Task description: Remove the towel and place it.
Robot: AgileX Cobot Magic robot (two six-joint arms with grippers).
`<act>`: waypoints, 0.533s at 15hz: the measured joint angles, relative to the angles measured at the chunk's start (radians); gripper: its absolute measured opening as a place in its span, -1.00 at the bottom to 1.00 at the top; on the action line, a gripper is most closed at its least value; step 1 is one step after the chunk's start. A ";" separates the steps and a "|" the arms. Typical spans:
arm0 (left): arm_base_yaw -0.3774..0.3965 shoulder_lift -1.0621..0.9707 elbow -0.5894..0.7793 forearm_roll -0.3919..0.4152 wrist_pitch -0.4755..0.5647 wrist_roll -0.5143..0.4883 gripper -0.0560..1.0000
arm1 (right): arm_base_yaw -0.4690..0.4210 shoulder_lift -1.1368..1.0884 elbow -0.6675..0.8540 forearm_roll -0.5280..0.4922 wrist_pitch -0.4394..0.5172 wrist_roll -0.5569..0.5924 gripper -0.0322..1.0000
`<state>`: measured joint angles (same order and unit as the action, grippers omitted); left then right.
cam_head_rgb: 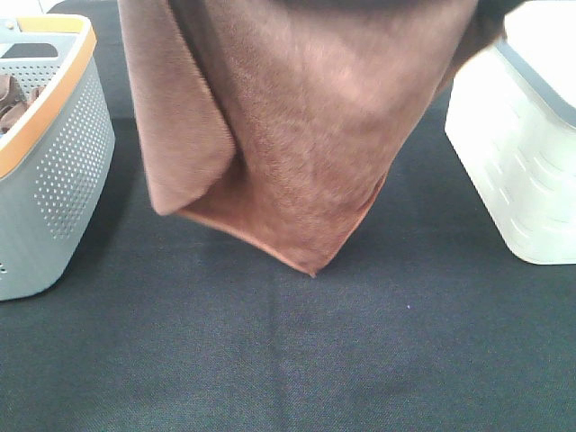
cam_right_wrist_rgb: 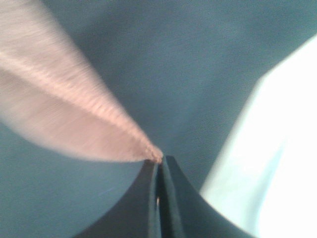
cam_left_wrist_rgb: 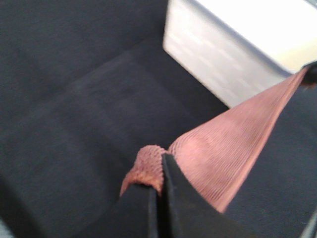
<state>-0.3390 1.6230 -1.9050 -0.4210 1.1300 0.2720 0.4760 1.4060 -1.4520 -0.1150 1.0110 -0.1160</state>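
On the high camera the towel [cam_head_rgb: 297, 117] hangs in the upper middle of the frame. It spans most of the top edge and narrows down to one stitched corner just below centre. Its left side is folded over on itself. The corner points at the black table cover [cam_head_rgb: 288, 360], and I cannot tell whether it touches.

On the left wrist camera, my left gripper [cam_left_wrist_rgb: 159, 159] is clenched on a bunched edge of the towel [cam_left_wrist_rgb: 233, 144], with a knot of cloth squeezed between the tips. From there the fabric stretches away in a taut band toward the white bin [cam_left_wrist_rgb: 233, 54].

On the right wrist camera, my right gripper [cam_right_wrist_rgb: 159, 161] has its jaws pressed together on the very tip of a towel [cam_right_wrist_rgb: 64, 119] corner. The white bin [cam_right_wrist_rgb: 267, 163] is blurred beside it.

In the high view a grey perforated basket [cam_head_rgb: 63, 153] with an orange rim sits at the left edge. A bunched brown cloth [cam_head_rgb: 11, 99] lies inside it. The white bin [cam_head_rgb: 522, 153] stands at the right edge.
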 joint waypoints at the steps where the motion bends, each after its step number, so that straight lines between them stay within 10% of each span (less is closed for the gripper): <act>1: 0.000 0.000 0.000 0.000 0.000 0.000 -0.89 | 0.000 0.000 0.000 0.000 0.000 0.000 -0.94; 8: 0.000 0.151 0.000 0.151 -0.363 -0.021 -0.89 | 0.000 0.180 -0.118 -0.402 -0.400 0.290 -0.94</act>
<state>-0.3390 1.7740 -1.9050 -0.2700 0.7670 0.2510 0.4760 1.5860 -1.5700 -0.5170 0.6110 0.1740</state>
